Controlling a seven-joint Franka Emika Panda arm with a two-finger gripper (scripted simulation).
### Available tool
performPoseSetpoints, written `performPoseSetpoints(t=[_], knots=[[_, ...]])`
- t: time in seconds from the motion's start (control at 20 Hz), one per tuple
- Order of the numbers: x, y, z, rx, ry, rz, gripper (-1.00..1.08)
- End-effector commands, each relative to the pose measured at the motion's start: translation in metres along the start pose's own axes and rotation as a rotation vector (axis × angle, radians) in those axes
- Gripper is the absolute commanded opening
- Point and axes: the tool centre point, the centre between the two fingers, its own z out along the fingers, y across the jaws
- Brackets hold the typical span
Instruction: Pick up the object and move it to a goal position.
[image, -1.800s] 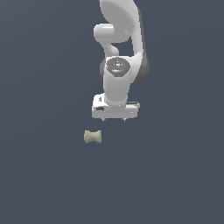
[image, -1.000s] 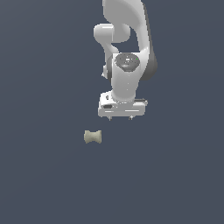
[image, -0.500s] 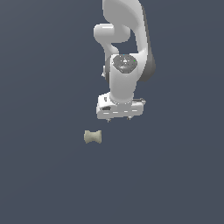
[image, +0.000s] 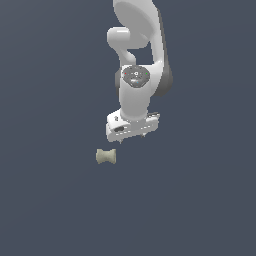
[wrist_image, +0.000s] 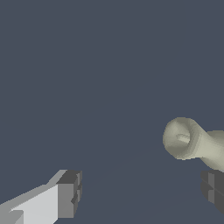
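Note:
The object (image: 106, 157) is a small pale beige-olive spool with flared ends, lying on its side on the dark grey floor. My white gripper (image: 132, 140) hangs above it and a little to the exterior view's right, apart from it. The fingers are spread wide and hold nothing. In the wrist view the spool (wrist_image: 192, 141) shows end-on near one dark fingertip (wrist_image: 212, 188), outside the gap; the other fingertip (wrist_image: 69, 199) is far across.
A plain dark grey floor (image: 50, 200) surrounds the spool and the arm. No other objects show.
The gripper has shifted to the exterior view's left and slightly down, closer to the spool. The spool has not moved.

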Motion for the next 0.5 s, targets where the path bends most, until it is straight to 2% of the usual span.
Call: performPoseSetpoints(t=[0.0,0.45], knots=[[0.0,0.006,0.002,-0.001,0.001,-0.059,1.0],[0.001,0.026,0.01,-0.003,0.003,-0.27,1.0]])
